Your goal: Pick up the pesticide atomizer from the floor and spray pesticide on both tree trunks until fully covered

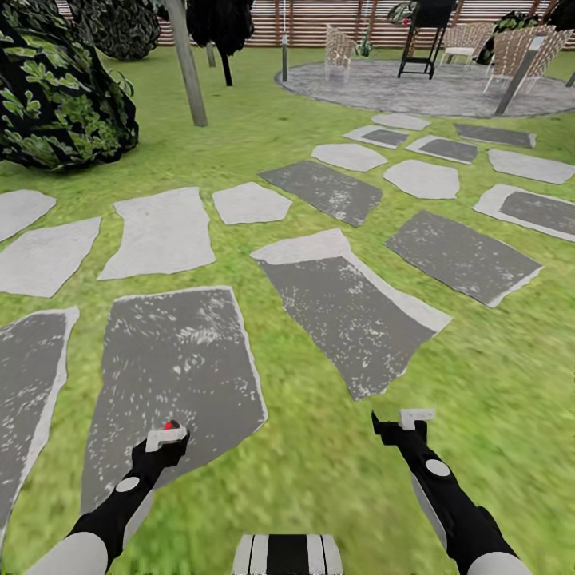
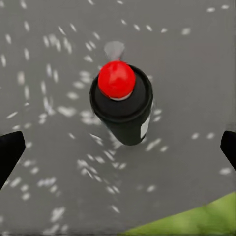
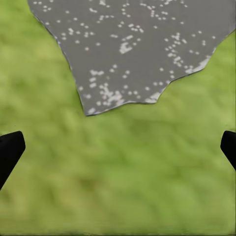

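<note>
The pesticide atomizer (image 2: 123, 110) is a small dark can with a red top and a small white mark. It stands upright on a dark grey paving stone (image 2: 49, 73), not on grass. My left gripper (image 2: 119, 147) hangs open above it, one dark fingertip far out on each side, apart from the can. In the head view the red top (image 1: 170, 425) peeks out just past the left gripper (image 1: 164, 441). My right gripper (image 1: 403, 423) is open over the grass floor (image 3: 118, 172), holding nothing. A bare grey tree trunk (image 1: 188, 68) rises at the upper left.
Grey stepping stones (image 1: 164, 231) lie scattered across the lawn ahead. A dense dark bush (image 1: 60, 96) stands at the far left. A round paved patio (image 1: 423, 84) with wicker chairs and a black grill lies at the back, before the slatted fence (image 1: 319, 20).
</note>
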Available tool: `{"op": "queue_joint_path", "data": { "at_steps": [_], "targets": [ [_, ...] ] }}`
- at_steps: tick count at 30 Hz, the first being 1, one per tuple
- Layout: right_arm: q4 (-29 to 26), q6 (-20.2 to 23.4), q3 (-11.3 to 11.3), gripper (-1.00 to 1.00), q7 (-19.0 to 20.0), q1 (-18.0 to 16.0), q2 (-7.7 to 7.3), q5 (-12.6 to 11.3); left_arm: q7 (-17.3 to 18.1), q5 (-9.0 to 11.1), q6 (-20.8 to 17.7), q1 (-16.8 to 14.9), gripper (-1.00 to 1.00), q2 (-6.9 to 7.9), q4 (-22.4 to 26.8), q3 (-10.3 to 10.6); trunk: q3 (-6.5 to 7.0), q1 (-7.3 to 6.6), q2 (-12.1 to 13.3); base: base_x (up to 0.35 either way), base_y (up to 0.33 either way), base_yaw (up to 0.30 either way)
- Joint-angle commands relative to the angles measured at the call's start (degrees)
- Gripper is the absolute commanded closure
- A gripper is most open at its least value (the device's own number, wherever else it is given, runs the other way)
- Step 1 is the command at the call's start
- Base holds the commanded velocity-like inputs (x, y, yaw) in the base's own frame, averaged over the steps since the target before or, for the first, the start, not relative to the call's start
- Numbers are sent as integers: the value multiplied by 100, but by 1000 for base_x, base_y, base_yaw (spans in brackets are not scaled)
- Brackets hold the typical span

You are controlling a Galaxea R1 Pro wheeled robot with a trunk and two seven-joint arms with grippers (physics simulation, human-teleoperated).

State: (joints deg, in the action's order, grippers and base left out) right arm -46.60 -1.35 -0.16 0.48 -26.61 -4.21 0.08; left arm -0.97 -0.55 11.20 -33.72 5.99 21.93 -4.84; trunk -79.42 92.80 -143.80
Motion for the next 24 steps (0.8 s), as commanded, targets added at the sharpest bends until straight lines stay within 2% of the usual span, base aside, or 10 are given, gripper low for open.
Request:
{"op": "queue_joint_path", "data": {
  "at_steps": [1, 10, 18, 24],
  "targets": [
    [2, -14, -2, -100, 5, -2, 0, 1, -7, -6, 21, -3, -100, -1, -2, -8, -35, 1, -3, 0, 0, 0],
    [2, -14, -2, -100, 5, -2, 0, 1, -9, -6, 39, 5, -100, 2, 19, -8, -316, 24, -15, 0, 0, 0],
    [2, -18, 5, -100, 5, -2, 0, 1, -9, -6, 35, 6, -100, -5, 25, -8, -362, 24, -15, 1, 0, 0],
    [-4, -23, 7, -100, 5, -2, 0, 1, -9, -3, 25, 6, -100, -16, 44, -8, -364, 24, -15, 178, 0, 0]
  ]
}}
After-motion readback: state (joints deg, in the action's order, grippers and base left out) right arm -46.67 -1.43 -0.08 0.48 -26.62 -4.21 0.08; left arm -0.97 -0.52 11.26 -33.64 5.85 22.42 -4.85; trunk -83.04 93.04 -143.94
